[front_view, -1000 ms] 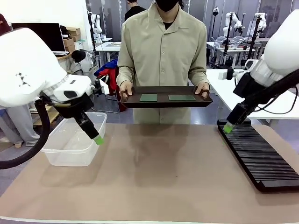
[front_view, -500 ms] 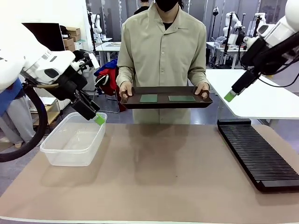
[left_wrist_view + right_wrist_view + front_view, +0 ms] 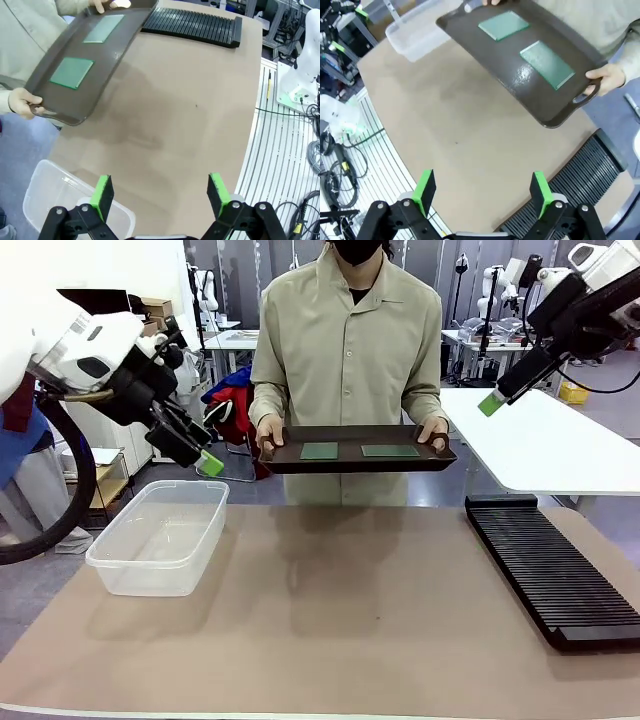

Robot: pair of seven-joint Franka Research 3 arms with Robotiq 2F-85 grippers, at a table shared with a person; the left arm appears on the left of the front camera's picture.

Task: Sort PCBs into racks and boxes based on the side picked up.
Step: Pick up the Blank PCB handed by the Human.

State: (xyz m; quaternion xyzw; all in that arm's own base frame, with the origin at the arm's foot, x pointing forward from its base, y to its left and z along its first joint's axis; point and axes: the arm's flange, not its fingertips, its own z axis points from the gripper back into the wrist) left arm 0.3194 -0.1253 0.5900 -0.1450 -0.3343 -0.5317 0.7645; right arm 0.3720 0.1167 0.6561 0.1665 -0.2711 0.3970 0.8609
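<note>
2 thin green rectangular circuit boards [image 3: 318,450] lie on the dark brown handled tray [image 3: 350,465] the person holds. Flanking it, the left gripper [image 3: 210,464] and right gripper [image 3: 489,403] hang wide, empty. Pick-up seems next: reach onto the tray.

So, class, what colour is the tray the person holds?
Dark brown tray; clearest in right wrist view.

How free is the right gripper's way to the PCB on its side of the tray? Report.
Probably free: the right gripper hangs open beside the tray, nothing lies between it and that PCB, and the person's hand holds only the tray's end.
</note>
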